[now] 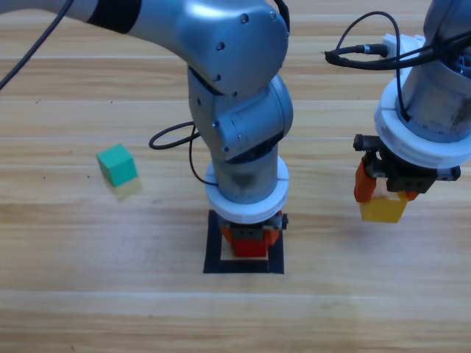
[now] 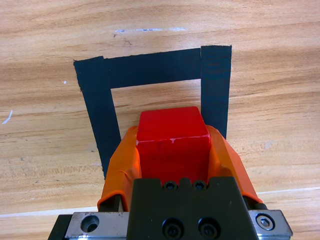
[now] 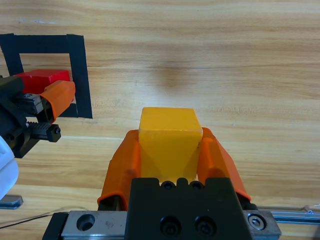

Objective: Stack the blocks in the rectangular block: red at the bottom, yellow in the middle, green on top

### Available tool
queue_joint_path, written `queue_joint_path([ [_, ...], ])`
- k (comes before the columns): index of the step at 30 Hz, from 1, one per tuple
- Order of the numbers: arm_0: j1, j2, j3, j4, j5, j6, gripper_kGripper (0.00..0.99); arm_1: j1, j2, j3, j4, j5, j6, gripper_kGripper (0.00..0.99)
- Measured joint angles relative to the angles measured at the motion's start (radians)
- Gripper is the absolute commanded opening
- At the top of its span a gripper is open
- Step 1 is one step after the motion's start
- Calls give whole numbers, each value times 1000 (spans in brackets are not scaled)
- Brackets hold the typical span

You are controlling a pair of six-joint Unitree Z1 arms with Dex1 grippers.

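A robotics lab or test bench is suggested: two grey arms (image 1: 235,95) with exposed black cables (image 1: 360,50) are mounted over a bare wooden table (image 1: 73,294). A square of black tape (image 2: 150,67) is stuck onto the wood as a marked target, and plain coloured cubes, such as the green one (image 1: 117,164), are laid out as practice pieces. Nothing domestic or commercial is seen

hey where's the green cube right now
The green cube sits alone on the bare wood at the left of the high view, well left of the left gripper and the black tape square, untouched by either arm.
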Motion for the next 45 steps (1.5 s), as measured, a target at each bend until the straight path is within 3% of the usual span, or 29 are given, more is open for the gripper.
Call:
queue_joint_path([
  [10,0,0,2,0,6,-1,71,0,0,-1,0,28,-1,204],
  [12,0,0,3,0,6,-3,110,0,1,-1,0,30,-1,204],
  [14,0,0,3,0,6,-9,221,0,1,-1,0,30,-1,204],
  [17,1,0,3,0,6,-20,505,0,1,-1,0,30,-1,204],
  [19,1,0,3,0,6,-30,627,0,1,-1,0,30,-1,204],
  [22,1,0,7,0,6,-48,755,0,2,-2,0,30,-1,204],
  [29,1,-2,9,0,6,-58,920,0,2,-3,0,30,-4,204],
  [39,1,-49,30,16,54,-70,950,0,2,-16,0,32,-32,204],
  [45,1,-349,89,45,141,-63,948,0,19,-41,0,32,-50,204],
])
